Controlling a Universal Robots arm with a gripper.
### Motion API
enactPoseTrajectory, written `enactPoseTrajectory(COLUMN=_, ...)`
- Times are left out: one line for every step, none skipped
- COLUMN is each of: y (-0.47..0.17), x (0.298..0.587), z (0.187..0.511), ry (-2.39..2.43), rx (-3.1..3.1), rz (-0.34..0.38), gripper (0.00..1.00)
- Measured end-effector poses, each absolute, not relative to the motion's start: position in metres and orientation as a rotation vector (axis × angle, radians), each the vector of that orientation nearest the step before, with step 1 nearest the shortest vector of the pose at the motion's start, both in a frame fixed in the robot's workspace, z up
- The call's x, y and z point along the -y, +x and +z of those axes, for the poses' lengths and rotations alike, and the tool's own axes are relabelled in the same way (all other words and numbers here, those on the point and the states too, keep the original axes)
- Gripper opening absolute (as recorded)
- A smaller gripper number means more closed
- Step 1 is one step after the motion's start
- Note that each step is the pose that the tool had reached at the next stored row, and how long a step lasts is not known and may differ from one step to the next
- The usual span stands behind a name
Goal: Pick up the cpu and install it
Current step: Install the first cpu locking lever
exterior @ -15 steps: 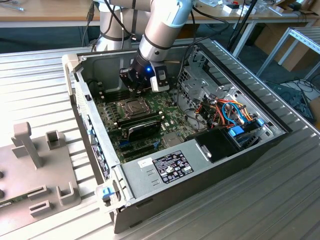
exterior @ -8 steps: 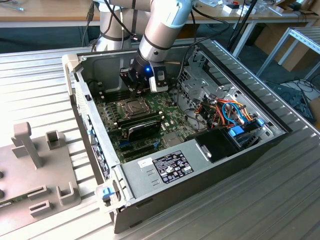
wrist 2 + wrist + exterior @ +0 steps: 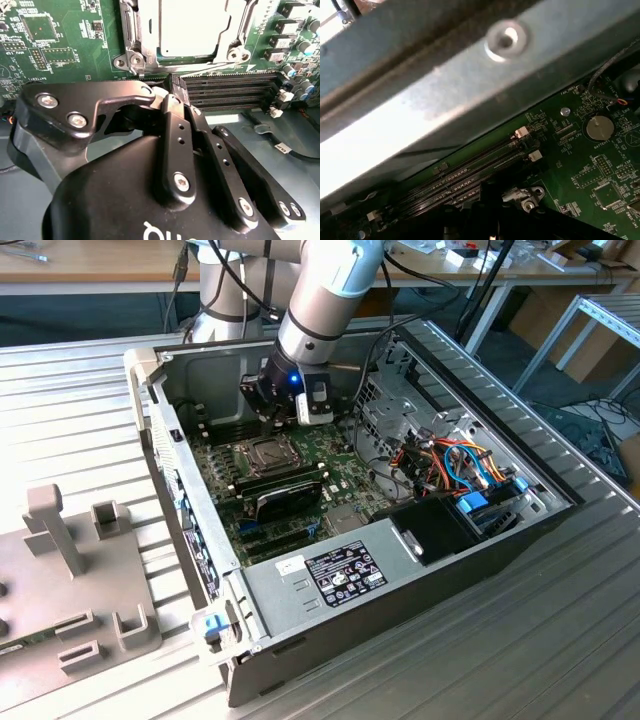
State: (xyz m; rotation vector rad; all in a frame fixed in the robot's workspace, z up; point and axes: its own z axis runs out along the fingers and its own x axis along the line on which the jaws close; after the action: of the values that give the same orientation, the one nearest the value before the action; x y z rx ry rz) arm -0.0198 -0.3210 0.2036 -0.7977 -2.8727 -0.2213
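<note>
Clearly a robotics lab or electronics workshop. Around the claw [image 3: 264, 412], an opened desktop computer case [image 3: 400, 610] with its green motherboard [image 3: 345, 448] laid bare, set on a ribbed aluminium bench [image 3: 500, 670]. Well off to the exterior view's left of the claw, a grey moulded fixture [image 3: 70, 570]; beyond the claw, wooden worktables [image 3: 90, 260], metal framing [image 3: 600, 320] and loose cables [image 3: 600, 410] on the floor.

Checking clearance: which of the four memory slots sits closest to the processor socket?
The slot directly bordering the socket frame; the other three lie beyond it, toward the case wall.
</note>
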Motion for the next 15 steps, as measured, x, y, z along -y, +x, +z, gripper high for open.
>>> enactPoseTrajectory(y=-0.0197, x=0.3220, z=0.2032, ry=-0.878, rx=2.853, rz=-0.228, gripper=0.11)
enactPoseTrajectory(y=-0.0198, x=0.3224, z=0.2031, ry=-0.904, rx=2.847, rz=-0.228, gripper=0.11)
enactPoseTrajectory(y=-0.0198, x=0.3230, z=0.2030, ry=-0.905, rx=2.847, rz=-0.228, gripper=0.11)
enactPoseTrajectory(y=-0.0198, x=0.3236, z=0.2031, ry=-0.905, rx=2.847, rz=-0.228, gripper=0.11)
enactPoseTrajectory(y=-0.0198, x=0.3241, z=0.2031, ry=-0.904, rx=2.847, rz=-0.228, gripper=0.11)
enactPoseTrajectory(y=-0.0198, x=0.3246, z=0.2031, ry=-0.904, rx=2.847, rz=-0.228, gripper=0.11)
enactPoseTrajectory(y=-0.0198, x=0.3250, z=0.2031, ry=-0.905, rx=2.847, rz=-0.228, gripper=0.11)
enactPoseTrajectory(y=-0.0198, x=0.3251, z=0.2031, ry=-0.905, rx=2.847, rz=-0.228, gripper=0.11)
enactPoseTrajectory(y=-0.0198, x=0.3253, z=0.2031, ry=-0.905, rx=2.847, rz=-0.228, gripper=0.11)
enactPoseTrajectory(y=-0.0197, x=0.3256, z=0.2031, ry=-0.904, rx=2.847, rz=-0.227, gripper=0.11)
enactPoseTrajectory(y=-0.0198, x=0.3256, z=0.2031, ry=-0.904, rx=2.847, rz=-0.228, gripper=0.11)
enactPoseTrajectory(y=-0.0198, x=0.3258, z=0.2031, ry=-0.904, rx=2.847, rz=-0.228, gripper=0.11)
enactPoseTrajectory(y=-0.0197, x=0.3260, z=0.2031, ry=-0.904, rx=2.847, rz=-0.227, gripper=0.11)
enactPoseTrajectory(y=-0.0198, x=0.3265, z=0.2031, ry=-0.904, rx=2.847, rz=-0.227, gripper=0.11)
enactPoseTrajectory(y=-0.0198, x=0.3269, z=0.2031, ry=-0.904, rx=2.847, rz=-0.227, gripper=0.11)
